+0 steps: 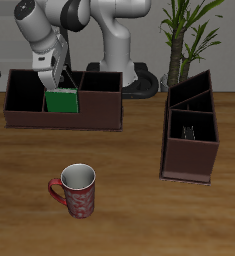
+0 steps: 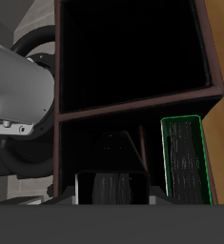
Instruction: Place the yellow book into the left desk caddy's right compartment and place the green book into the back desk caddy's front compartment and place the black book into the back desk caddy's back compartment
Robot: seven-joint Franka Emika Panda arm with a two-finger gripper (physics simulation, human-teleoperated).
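The Franka arm (image 1: 44, 25) rises from its white base (image 1: 117, 55) at the table's back and bends over toward ten o'clock from that base, its white and grey links folded high. The wrist tilts downward, pointing toward five o'clock in the exterior view. The gripper (image 1: 61, 80) hangs at the arm's low end, fingers (image 1: 57, 72) pointing down. In the wrist view the fingers cannot be made out in the dark, so the gap between them cannot be told; a grey arm link (image 2: 13, 100) shows alongside.
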